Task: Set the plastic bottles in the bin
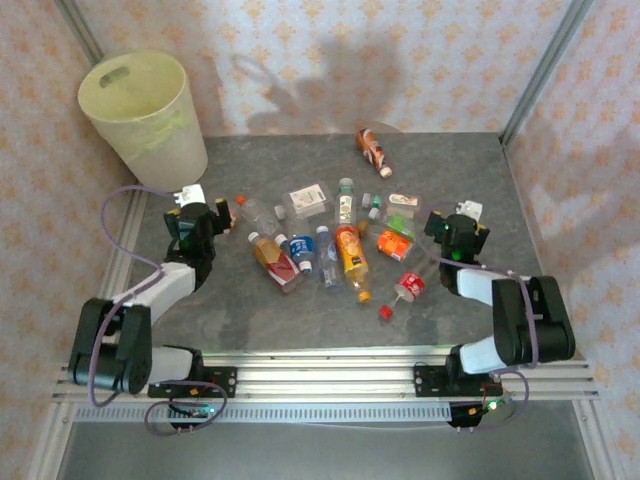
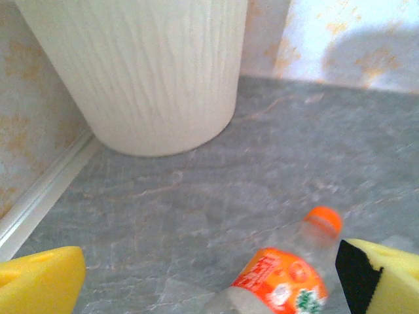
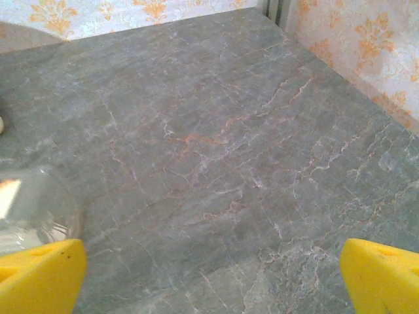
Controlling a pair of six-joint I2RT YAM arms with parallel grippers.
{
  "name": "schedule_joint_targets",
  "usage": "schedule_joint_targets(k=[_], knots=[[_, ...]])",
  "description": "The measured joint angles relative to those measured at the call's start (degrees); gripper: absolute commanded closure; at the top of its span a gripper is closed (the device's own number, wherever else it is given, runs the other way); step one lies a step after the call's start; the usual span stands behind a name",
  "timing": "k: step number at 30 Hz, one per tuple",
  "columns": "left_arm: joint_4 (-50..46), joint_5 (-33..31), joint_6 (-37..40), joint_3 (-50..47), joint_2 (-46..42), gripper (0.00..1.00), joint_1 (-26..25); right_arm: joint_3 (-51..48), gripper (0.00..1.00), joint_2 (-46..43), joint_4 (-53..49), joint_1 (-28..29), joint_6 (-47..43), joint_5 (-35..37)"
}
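The pale cream bin stands at the table's far left corner, and its ribbed wall rises just ahead in the left wrist view. Several plastic bottles lie scattered mid-table, among them an orange juice bottle, a red-labelled one and a brown one lying apart at the back. My left gripper is open. A clear bottle with an orange cap and label lies on the table between its yellow fingers, close to the right one. My right gripper is open over bare table, with a clear bottle beside its left finger.
A small clear box lies among the bottles. Patterned walls with metal posts close in the grey marbled table at the back and sides. A red-capped bottle lies toward the front.
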Motion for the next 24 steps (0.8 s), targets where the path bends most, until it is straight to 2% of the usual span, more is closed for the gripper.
schedule_joint_targets(k=[6, 11, 16, 20, 24], knots=[[-17.03, -1.73, -8.02, 6.47, -6.05, 0.0, -2.64, 10.34, 0.01, -6.58, -16.79, 0.0, 6.14, -0.96], [-33.4, -1.84, -19.54, 12.35, -8.63, 0.0, -2.71, 15.67, 0.01, -9.57, -31.54, 0.0, 16.37, -1.97], [-44.7, 2.75, -28.15, 12.68, -9.73, 0.0, -2.86, 16.87, 0.01, -11.43, -45.35, 0.0, 24.74, -5.88], [-51.63, 7.61, -30.1, 15.43, -6.62, 0.0, -3.02, 16.83, 0.01, -14.73, -52.54, 0.0, 28.63, -9.4], [-57.83, 8.72, -25.88, 23.67, 1.68, 0.0, -2.84, 16.33, 0.01, -20.52, -54.99, 0.0, 31.3, -10.99]])
